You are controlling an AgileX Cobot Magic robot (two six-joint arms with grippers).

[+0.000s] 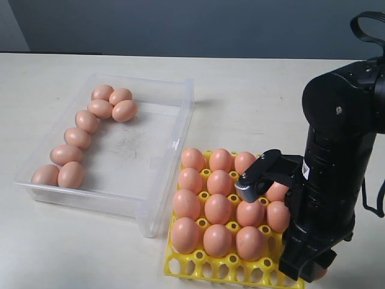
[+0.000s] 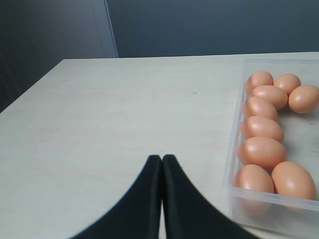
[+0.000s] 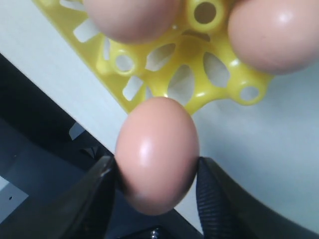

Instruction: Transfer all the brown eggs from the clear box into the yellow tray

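Note:
The clear box [image 1: 174, 144] lies on the left of the table with several brown eggs [image 1: 77, 137] along its far and left walls. To its right is the yellow tray [image 1: 231, 268], with several eggs [image 1: 218, 208] filling most cups. My right arm [image 1: 337, 180] hangs over the tray's near right corner and hides most of its held egg there. In the right wrist view, my right gripper [image 3: 157, 169] is shut on one brown egg [image 3: 157, 149], held above the tray's corner [image 3: 174, 74]. My left gripper [image 2: 162, 159] is shut and empty over bare table, left of the box wall [image 2: 233, 149].
The table's near edge [image 3: 75, 114] runs close under the held egg, with dark floor beyond. The tray's front row of cups [image 1: 204, 265] stands open. A black cable [image 1: 373, 198] loops off the right arm.

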